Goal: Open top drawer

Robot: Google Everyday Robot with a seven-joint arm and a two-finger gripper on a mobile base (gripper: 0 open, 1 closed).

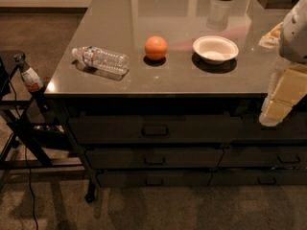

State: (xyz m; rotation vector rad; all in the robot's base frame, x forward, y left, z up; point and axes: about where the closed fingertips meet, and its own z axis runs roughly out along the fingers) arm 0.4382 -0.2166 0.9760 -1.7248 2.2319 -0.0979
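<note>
The top drawer (110, 130) is closed under the table (120, 13) top, and the gripper (269, 116), open, hangs well right of its handle (155, 130), so next it must reach there.

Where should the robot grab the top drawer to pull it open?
By the small handle at the middle of the top drawer front, coming straight from the front; nothing else sticks out. The hand hangs off to the right.
</note>
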